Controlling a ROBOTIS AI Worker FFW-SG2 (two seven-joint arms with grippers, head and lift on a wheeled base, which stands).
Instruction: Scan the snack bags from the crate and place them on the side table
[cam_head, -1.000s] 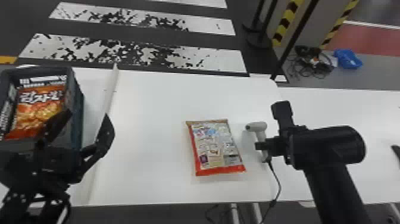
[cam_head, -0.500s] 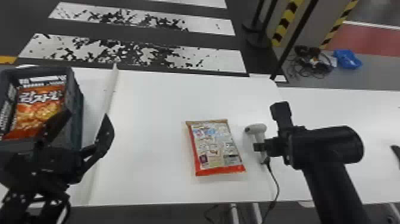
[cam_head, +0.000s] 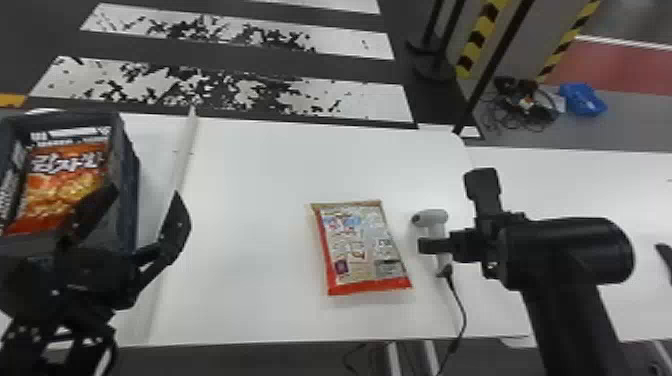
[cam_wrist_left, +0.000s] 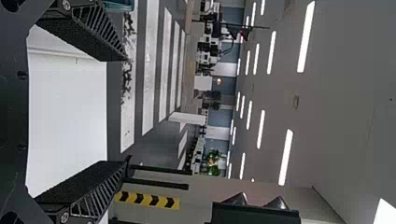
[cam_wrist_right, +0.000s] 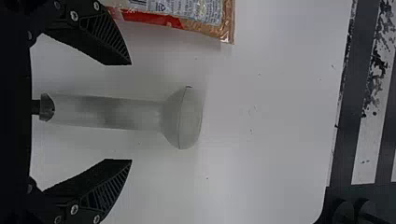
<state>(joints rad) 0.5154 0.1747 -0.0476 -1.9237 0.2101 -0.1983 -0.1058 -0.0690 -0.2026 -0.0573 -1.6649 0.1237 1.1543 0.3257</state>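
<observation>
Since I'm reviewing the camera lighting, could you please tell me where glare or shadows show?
Left wrist view: the ceiling lights glare as bright white strips; right wrist view: a soft shadow lies along the scanner; head view: a faint shadow edges the snack bag.

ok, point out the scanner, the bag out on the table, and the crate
Scanner (cam_wrist_right: 105, 112), right wrist view, on the handle.
Bag (cam_head: 361, 247), head view, middle of the upward face.
Crate (cam_head: 129, 180), head view, on the wall nearest the bag.
</observation>
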